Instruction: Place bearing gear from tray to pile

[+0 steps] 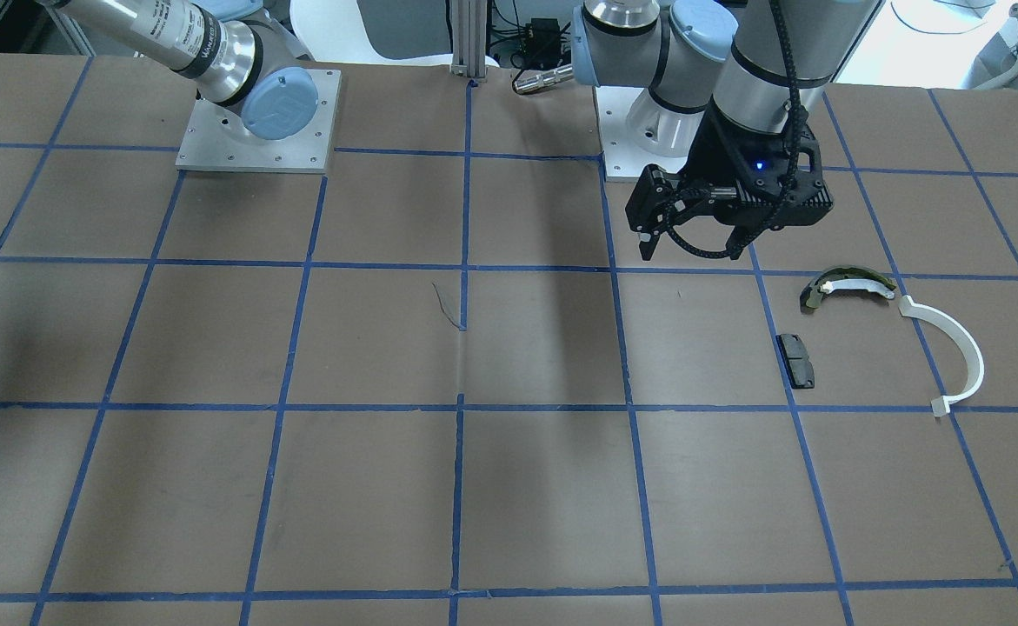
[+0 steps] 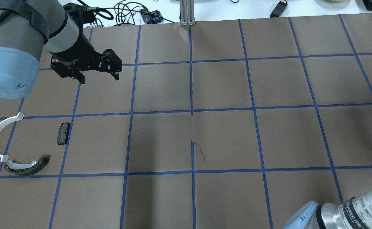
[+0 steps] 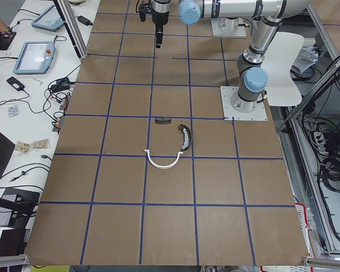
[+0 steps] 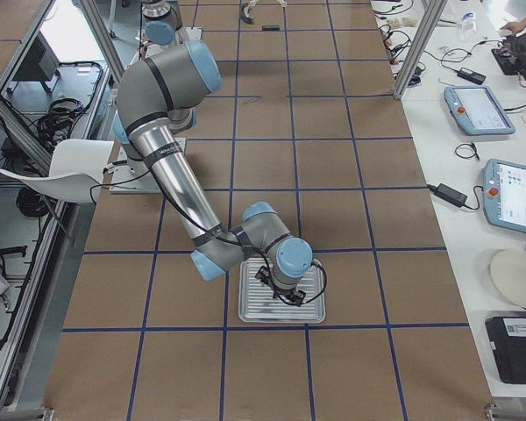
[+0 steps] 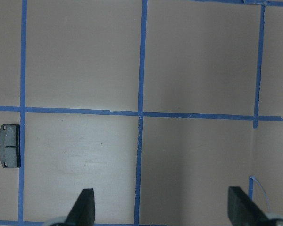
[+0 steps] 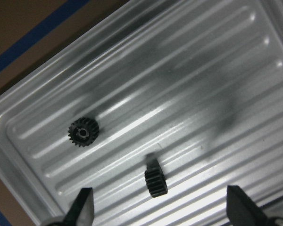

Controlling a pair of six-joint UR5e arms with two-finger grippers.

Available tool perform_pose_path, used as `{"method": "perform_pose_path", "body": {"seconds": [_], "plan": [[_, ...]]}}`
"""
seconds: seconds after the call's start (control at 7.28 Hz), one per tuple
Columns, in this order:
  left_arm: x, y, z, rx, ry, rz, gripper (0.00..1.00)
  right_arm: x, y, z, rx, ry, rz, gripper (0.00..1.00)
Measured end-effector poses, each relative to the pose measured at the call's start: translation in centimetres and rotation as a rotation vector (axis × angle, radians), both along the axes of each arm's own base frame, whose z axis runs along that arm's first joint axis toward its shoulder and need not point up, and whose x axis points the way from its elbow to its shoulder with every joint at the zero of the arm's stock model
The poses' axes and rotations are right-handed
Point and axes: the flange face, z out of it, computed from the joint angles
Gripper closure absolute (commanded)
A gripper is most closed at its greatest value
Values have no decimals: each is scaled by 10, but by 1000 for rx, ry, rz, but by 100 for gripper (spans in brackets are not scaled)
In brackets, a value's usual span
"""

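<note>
Pickup hasn't started: right gripper (image 6: 159, 207) hangs wide open and empty over the tray (image 6: 203, 94), bearing gear (image 6: 83, 132) flat at its ten o'clock, second gear (image 6: 155, 178) at six, left gripper (image 2: 100, 79) also open and empty, pile (image 2: 63, 133) far off.

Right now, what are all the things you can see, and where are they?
table: one, brown with blue tape squares, under everything
tray: one, silver, at the robot's right end of the table
gears: two, black, in the tray; one flat, one on its edge
white curved piece: one, white, on the robot's left side of the table
curved shoe: one, dark olive, beside the white piece
pad: one, black, close to those two
left gripper: one, black, open, empty, above the table
right gripper: one, black, open, over the tray
</note>
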Motion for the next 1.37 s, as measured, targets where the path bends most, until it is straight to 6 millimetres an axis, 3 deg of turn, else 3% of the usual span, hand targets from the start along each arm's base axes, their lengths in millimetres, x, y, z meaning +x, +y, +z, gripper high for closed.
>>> {"method": "perform_pose_path", "body": {"seconds": [0.14, 0.55, 0.96, 1.1, 1.24, 1.37], "plan": [[0, 0, 0, 0, 0, 0, 0, 1, 1, -2, 2, -4, 33, 25], [0, 0, 1, -1, 0, 0, 0, 1, 0, -7, 2, -4, 56, 31], [0, 0, 1, -2, 0, 0, 0, -2, -2, -15, -4, 5, 56, 51], [0, 0, 1, -1, 0, 0, 0, -1, -2, -15, -4, 5, 56, 63], [0, 0, 1, -1, 0, 0, 0, -1, -2, -16, -3, 4, 56, 89], [0, 0, 1, -1, 0, 0, 0, -1, -2, -15, -2, 6, 55, 100]]}}
